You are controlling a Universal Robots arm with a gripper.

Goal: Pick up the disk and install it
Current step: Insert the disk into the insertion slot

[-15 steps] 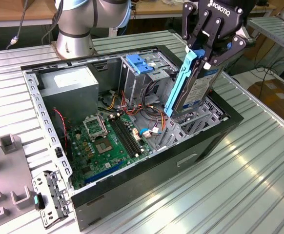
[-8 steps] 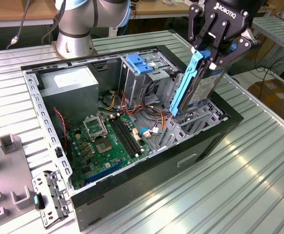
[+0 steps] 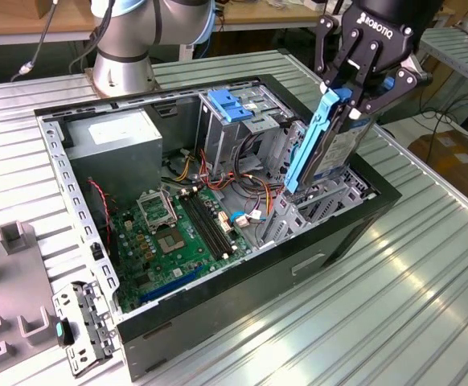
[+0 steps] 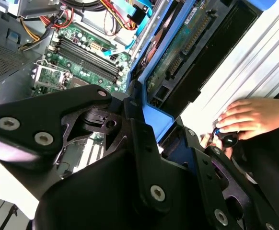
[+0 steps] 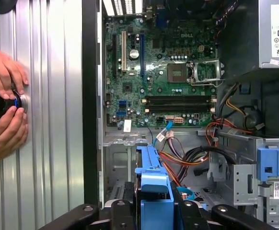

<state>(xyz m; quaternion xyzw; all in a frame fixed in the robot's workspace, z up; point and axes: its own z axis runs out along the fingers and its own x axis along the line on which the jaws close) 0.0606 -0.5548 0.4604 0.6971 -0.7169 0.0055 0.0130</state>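
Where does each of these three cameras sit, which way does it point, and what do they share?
Exterior view: off the arm, looking slantwise down on the computer case; shows the arm's base and the gripper, jaws shut on the disk.
First wrist view: on the arm, looking straight down into the case at the motherboard; gripper links show.
Second wrist view: on the arm, looking slantwise past the gripper's links along the disk.
Shared: both wrist views see the disk, the motherboard and a person's hand on the table.
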